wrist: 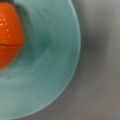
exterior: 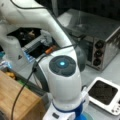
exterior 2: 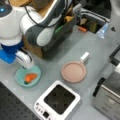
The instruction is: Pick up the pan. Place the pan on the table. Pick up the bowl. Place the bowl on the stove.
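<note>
The pan (exterior 2: 74, 72) lies on the table (exterior 2: 100, 52), its white handle toward a front view's top right; the stove (exterior 2: 58, 102) stands bare just below it; the gripper (exterior 2: 27, 65) is at the rim of the bowl (exterior 2: 28, 76), which holds an orange piece (exterior 2: 30, 77).

Both front views look down; wrist view hangs close over the bowl (wrist: 45, 75).

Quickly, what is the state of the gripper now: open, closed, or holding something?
Gripper: at the rim of the bowl on the table; whether it is open, closed or gripping cannot be told.
</note>
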### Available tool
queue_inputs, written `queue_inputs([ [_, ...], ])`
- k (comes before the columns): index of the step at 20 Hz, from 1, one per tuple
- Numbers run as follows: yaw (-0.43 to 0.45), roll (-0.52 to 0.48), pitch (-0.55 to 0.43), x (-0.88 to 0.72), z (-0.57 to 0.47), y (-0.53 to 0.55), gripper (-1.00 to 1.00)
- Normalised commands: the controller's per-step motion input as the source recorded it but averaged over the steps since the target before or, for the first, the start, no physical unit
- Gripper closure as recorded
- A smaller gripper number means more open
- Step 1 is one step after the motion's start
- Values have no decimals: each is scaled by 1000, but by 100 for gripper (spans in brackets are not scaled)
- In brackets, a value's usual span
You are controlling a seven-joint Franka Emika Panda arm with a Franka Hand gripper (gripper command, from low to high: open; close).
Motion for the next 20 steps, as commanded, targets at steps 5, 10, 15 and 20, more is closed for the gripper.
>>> queue_inputs([
  [5, -30, -35, 103, 219, 90, -94, -100],
  [10, -52, -52, 103, 198, 70, -112, -100],
  [15, -39, -54, 119, 169, -1, -122, -100],
  [20, -24, -36, 146, 141, -36, -74, -100],
])
